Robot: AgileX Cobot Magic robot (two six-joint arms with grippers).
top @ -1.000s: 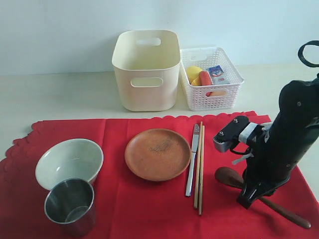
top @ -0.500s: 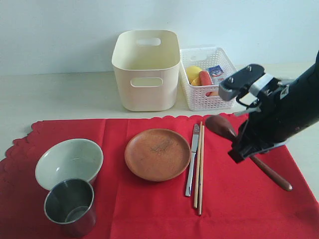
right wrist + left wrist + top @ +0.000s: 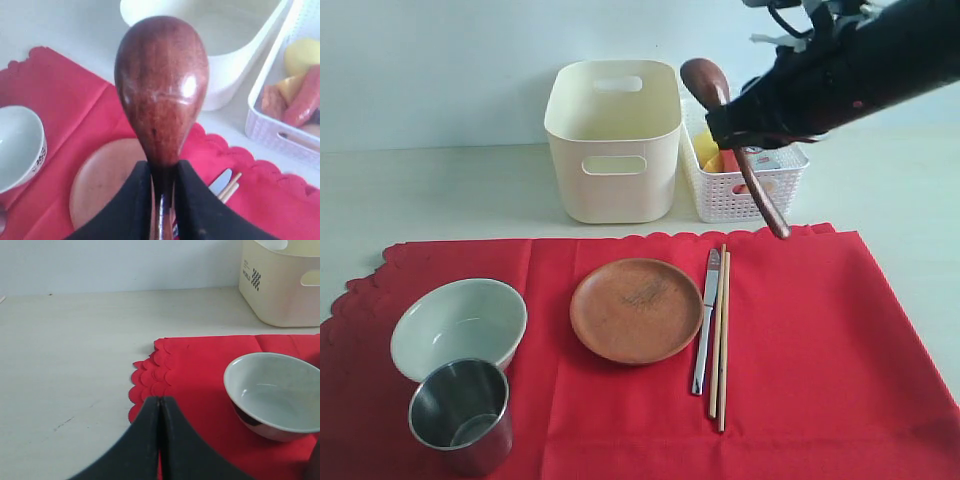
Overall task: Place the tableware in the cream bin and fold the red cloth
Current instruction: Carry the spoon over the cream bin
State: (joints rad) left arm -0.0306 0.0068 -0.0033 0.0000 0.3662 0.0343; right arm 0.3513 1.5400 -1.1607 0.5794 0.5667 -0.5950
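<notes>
My right gripper (image 3: 740,125) (image 3: 162,172) is shut on the dark wooden spoon (image 3: 708,82) (image 3: 161,80) and holds it in the air, beside the right rim of the cream bin (image 3: 613,135) and in front of the basket. On the red cloth (image 3: 810,340) lie the pale bowl (image 3: 460,325) (image 3: 275,392), the steel cup (image 3: 460,413), the brown plate (image 3: 636,308), the knife (image 3: 705,320) and the chopsticks (image 3: 720,335). My left gripper (image 3: 159,405) is shut and empty over the cloth's scalloped left edge (image 3: 150,385); the exterior view does not show it.
A white lattice basket (image 3: 740,195) with a lemon (image 3: 706,145), a milk carton (image 3: 757,150) and other food stands right of the cream bin. Bare pale table (image 3: 440,190) lies behind and left of the cloth.
The right gripper has lifted the spoon off the cloth's right side and carried it up and back-left, from beside the chopsticks to beside the cream bin's rim.
</notes>
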